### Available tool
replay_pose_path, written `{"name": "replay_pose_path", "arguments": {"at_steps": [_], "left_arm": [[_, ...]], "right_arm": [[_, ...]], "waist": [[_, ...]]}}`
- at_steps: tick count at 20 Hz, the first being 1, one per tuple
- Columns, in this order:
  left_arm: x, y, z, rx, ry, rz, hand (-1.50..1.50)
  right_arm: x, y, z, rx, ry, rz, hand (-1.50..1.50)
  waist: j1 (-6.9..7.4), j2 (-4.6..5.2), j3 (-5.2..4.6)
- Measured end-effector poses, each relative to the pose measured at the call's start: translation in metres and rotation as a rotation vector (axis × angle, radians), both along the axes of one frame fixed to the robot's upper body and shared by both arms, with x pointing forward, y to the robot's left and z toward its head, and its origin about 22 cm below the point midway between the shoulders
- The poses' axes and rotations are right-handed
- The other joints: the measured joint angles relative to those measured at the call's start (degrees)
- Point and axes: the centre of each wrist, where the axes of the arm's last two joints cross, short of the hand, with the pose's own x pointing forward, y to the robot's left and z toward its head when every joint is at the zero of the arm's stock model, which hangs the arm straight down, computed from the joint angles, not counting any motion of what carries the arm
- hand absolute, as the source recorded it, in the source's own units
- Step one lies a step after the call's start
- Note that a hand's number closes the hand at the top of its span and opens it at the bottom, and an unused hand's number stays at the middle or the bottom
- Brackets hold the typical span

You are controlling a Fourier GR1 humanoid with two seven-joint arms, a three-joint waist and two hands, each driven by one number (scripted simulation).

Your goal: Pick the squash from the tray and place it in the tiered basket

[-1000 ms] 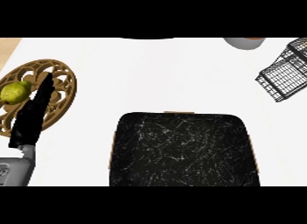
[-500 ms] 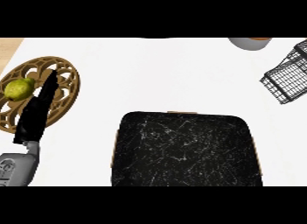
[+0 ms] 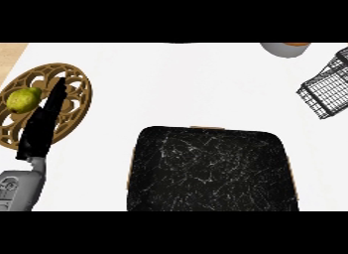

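- Over the right half of the round wooden tray (image 3: 74, 82) lies the left hand (image 3: 43, 121), black, its fingers straight and close together, pointing up and slightly right — it is open and holds nothing.
- Its fingertips (image 3: 58, 89) reach the upper middle of the tray; the heel of the hand hangs past the tray's lower right rim, above the white table (image 3: 191, 84).
- Below the tray, at the lower left, the grey forearm (image 3: 12, 191) comes in from the lower edge and joins the hand.
- Just left of the hand, on the tray's upper left part, sits the squash (image 3: 23, 100) — yellow-green, rounded, with a small neck toward the upper right. Whether the hand's edge touches it cannot be told; the fingers are not curled round it.
- The tray itself is brown with open scroll-like cutwork, and it lies at the table's left side, with a strip of wooden floor (image 3: 4, 59) showing past the table's edge, up and left of the tray.
- Right of the tray and lower, a black slab with white veining (image 3: 209, 171) and rounded corners lies on the table, a thin brown edge showing along its sides.
- Far right of the tray, near the upper corner, stands the black wire tiered basket (image 3: 330, 84), partly cut off.
- Left of the basket, at the top edge, shows part of a grey bowl (image 3: 282, 48).
- The right hand shows nowhere.
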Motion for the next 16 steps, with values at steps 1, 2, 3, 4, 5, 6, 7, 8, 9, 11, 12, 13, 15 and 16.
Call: {"name": "replay_pose_path", "arguments": {"at_steps": [1,2,3,4,5,6,7,8,9,11,12,13,15,16], "left_arm": [[0.0,-0.001,0.002,-0.001,-0.003,0.002,0.0],[0.001,-0.001,0.005,0.0,-0.006,0.002,0.0],[0.001,-0.003,0.005,-0.002,-0.004,0.001,0.0],[0.001,-0.001,0.009,0.0,-0.007,0.001,0.0],[0.001,0.0,0.01,-0.002,-0.006,-0.003,0.0],[-0.001,0.003,0.007,-0.002,-0.002,-0.001,0.0],[-0.004,0.005,0.003,-0.003,-0.001,0.002,0.0],[-0.004,0.003,0.002,0.001,-0.001,0.0,0.0],[-0.005,0.005,0.001,-0.002,-0.001,-0.001,0.0],[-0.005,0.0,-0.003,-0.002,-0.001,-0.005,0.0],[-0.004,-0.001,-0.002,-0.002,-0.003,-0.008,0.0],[-0.003,-0.005,-0.002,-0.003,-0.004,-0.008,0.0],[-0.003,-0.005,0.0,0.0,-0.007,-0.008,0.0],[-0.003,-0.005,0.002,-0.004,-0.004,-0.007,0.0]], "right_arm": [[0.004,-0.004,-0.005,-0.006,0.01,0.007,1.5],[0.008,-0.006,-0.009,-0.006,0.02,0.016,1.5],[0.012,-0.008,-0.013,-0.007,0.03,0.026,1.5],[0.014,-0.013,-0.017,-0.005,0.046,0.034,1.5],[0.016,-0.016,-0.021,0.0,0.067,0.044,1.5],[0.02,-0.015,-0.027,0.007,0.083,0.055,1.5],[0.02,-0.019,-0.033,0.014,0.102,0.066,1.5],[0.023,-0.019,-0.037,0.021,0.118,0.075,1.5],[0.027,-0.017,-0.035,0.024,0.135,0.08,1.5],[0.028,-0.022,-0.037,0.038,0.176,0.087,1.5],[0.029,-0.025,-0.043,0.061,0.212,0.082,1.5],[0.03,-0.025,-0.048,0.105,0.251,0.076,-1.5],[0.033,-0.026,-0.055,0.143,0.31,0.051,-1.5],[0.032,-0.029,-0.059,0.149,0.332,0.044,-1.5]], "waist": [[-0.01,-0.02,0.0],[-0.02,-0.03,0.01],[0.12,0.02,0.02],[0.26,0.06,0.03],[0.26,0.06,0.03],[0.1,0.02,0.03],[-0.01,0.0,0.02],[-0.04,0.01,0.03],[-0.05,0.01,0.04],[0.06,0.08,0.02],[0.16,0.14,0.03],[0.12,0.14,0.04],[0.3,0.2,0.05],[0.33,0.2,0.06]]}}
